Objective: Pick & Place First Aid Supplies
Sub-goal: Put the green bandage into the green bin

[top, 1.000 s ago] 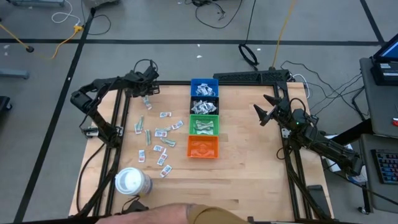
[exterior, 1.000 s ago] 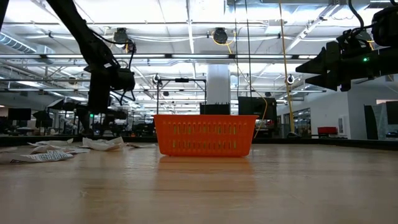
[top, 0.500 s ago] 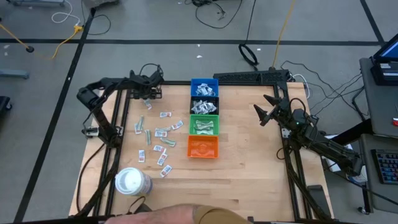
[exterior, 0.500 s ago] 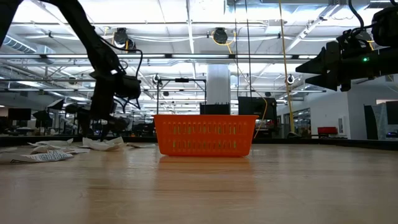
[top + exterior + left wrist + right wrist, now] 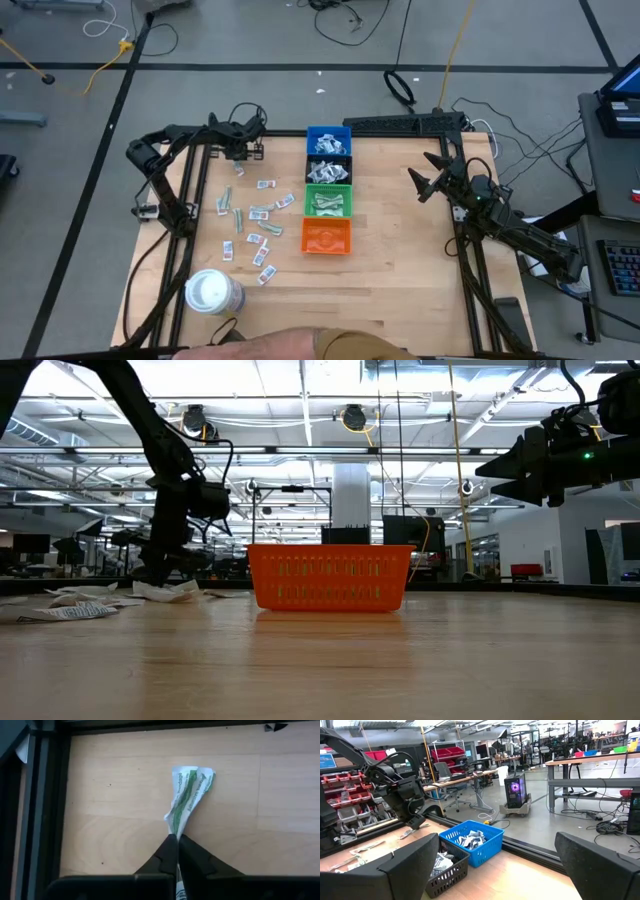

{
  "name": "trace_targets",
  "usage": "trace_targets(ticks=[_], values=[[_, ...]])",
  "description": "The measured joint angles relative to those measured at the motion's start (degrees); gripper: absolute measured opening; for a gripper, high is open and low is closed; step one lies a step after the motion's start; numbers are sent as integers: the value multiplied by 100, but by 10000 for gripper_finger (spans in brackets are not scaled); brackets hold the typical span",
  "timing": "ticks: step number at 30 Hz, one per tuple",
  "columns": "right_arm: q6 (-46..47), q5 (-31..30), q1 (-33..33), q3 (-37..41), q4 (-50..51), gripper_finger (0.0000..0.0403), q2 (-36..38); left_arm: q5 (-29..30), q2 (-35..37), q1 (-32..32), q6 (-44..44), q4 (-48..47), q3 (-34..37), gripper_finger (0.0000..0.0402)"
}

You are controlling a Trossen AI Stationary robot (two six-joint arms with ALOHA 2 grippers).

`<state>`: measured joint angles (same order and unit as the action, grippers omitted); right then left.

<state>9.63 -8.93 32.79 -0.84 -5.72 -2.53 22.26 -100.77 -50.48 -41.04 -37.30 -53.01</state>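
My left gripper point(image 5: 245, 152) is down at the table's far left, left of the blue bin point(image 5: 328, 141), and shut on a crumpled green-and-white wrapper point(image 5: 189, 790). Several more small packets point(image 5: 255, 215) lie flat on the wood left of the bins. My right gripper point(image 5: 425, 180) hangs open above the table's right side, nothing between its fingers point(image 5: 405, 865). My left gripper pinches the wrapper's near end point(image 5: 176, 827) between its two fingertips point(image 5: 170, 847), coming steeply from above. The wrapper is bunched narrow at the fingers and fans out beyond them over the wood. Whether its far end rests on the table, I cannot tell.
Blue, black point(image 5: 328, 170), green point(image 5: 328, 200) and orange point(image 5: 326, 236) bins stand in a column at mid-table. A white tub point(image 5: 213, 292) stands near the front left. A person's sleeve point(image 5: 330, 345) shows at the near edge. Bare wood lies right of the bins.
My left gripper has sunk toward the table and shifted a little toward the near edge, and its fingers have shut on the wrapper.
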Motion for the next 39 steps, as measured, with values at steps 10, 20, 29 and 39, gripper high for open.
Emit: trace_targets(ticks=[10, 20, 29, 39], values=[[0, 2, 1, 0, 0, 393, 0, -366, 233, 13, -452, -69, -326, 3], [0, 1, 0, 1, 0, 393, -1, -163, 866, 468, -516, -490, -782, 2], [0, 1, 0, 1, 0, 393, -1, -1024, 1075, 1413, 1553, -1284, -1073, 1], [0, 1, 0, 1, 0, 393, 0, -1790, 1075, 2462, 5260, -2347, -1183, 1]])
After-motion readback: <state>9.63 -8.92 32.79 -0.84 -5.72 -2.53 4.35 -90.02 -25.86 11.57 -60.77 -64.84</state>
